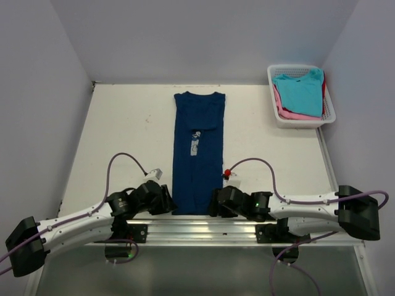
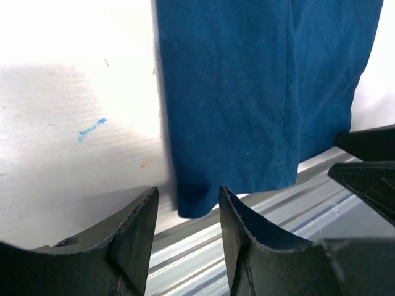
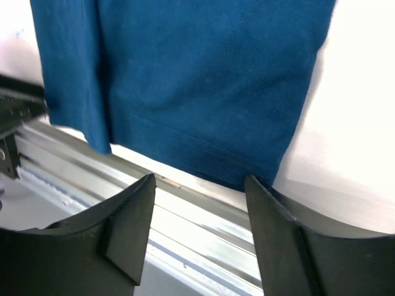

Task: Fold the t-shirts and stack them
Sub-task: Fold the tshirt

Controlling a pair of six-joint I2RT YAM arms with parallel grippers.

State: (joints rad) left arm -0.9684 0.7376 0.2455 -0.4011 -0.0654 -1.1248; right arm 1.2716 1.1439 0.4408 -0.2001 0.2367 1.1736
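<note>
A navy blue t-shirt point(image 1: 197, 148), folded lengthwise into a narrow strip with its pale chest print facing up, lies in the middle of the table, collar far and hem at the near edge. My left gripper point(image 1: 168, 200) is open just short of the hem's left corner; in the left wrist view the corner point(image 2: 194, 200) hangs between the open fingers of that gripper point(image 2: 188, 191). My right gripper point(image 1: 217, 202) is open at the hem's right corner; in the right wrist view the hem point(image 3: 203, 154) lies just beyond that gripper point(image 3: 200, 179). Turquoise point(image 1: 299, 92), pink point(image 1: 290, 114) and red point(image 1: 323, 83) t-shirts lie in the basket.
The white lattice basket point(image 1: 296, 121) stands at the back right corner. An aluminium rail point(image 1: 203, 223) runs along the near table edge under the hem, also in the wrist views point(image 2: 247, 234) point(image 3: 185, 209). White walls close in the left, back and right.
</note>
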